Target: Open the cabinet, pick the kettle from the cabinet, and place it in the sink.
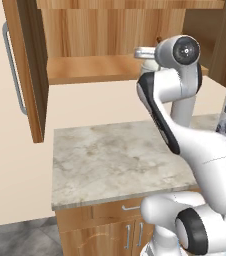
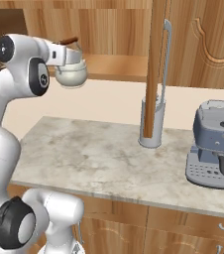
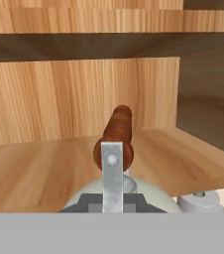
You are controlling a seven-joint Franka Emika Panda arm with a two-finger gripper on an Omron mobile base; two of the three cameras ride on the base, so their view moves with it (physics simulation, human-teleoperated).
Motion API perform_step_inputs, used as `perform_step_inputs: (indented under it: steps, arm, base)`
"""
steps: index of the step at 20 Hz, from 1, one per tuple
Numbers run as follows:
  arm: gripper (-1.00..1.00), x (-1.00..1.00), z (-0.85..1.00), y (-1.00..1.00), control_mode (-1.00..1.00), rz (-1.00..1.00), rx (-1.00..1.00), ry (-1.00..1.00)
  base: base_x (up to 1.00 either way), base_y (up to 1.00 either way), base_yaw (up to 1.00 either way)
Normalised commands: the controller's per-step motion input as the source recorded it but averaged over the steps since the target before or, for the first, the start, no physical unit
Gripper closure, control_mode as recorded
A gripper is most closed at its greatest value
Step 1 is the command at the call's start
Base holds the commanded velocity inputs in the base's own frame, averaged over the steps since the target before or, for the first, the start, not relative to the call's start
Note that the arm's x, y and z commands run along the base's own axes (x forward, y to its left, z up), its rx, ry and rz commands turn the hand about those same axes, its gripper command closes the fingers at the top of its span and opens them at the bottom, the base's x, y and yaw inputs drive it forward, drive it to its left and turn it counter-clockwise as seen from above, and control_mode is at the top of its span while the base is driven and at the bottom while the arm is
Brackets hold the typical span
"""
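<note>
The wooden wall cabinet (image 1: pixel 100 30) stands with both doors swung open, its shelf (image 2: pixel 114 67) bare. A cream-white kettle (image 2: pixel 71 73) hangs in the air just in front of the shelf edge. My gripper (image 2: pixel 66 52) is shut on the silver bracket of the kettle's brown top handle (image 2: pixel 68 40). In the hand view the handle (image 3: pixel 116 133) and its silver bracket rise right above my gripper (image 3: pixel 112 203), and the kettle's pale body (image 3: pixel 148 194) curves below. From the left base view my arm covers most of the kettle (image 1: pixel 148 64). The sink is out of view.
The open left door (image 1: pixel 27 65) with its bar handle (image 1: pixel 12 70) juts out over the marble counter (image 1: pixel 115 160). The right door (image 2: pixel 156 64) hangs edge-on before a grey canister (image 2: pixel 151 126). A grey coffee machine (image 2: pixel 213 149) stands at the right.
</note>
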Motion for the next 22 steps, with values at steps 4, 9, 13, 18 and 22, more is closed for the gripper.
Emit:
perform_step_inputs:
  steps: [4,9,13,18,22]
  arm:
    - [1.00,-0.67,-0.06,0.06,-1.00,-0.04,0.00,-0.08]
    - [1.00,-0.63,-0.06,0.06,-1.00,-0.03,0.00,-0.05]
    - [1.00,-0.59,-0.06,0.07,-1.00,-0.03,0.00,-0.01]
    - [1.00,-0.48,-0.12,0.08,-1.00,-0.05,0.00,0.02]
    - [1.00,-0.31,-0.25,0.05,-1.00,-0.07,0.00,0.11]
  base:
    - [0.00,0.00,0.00]
    - [0.00,0.00,0.00]
    - [0.00,0.00,0.00]
    - [0.00,0.00,0.00]
    - [0.00,0.00,0.00]
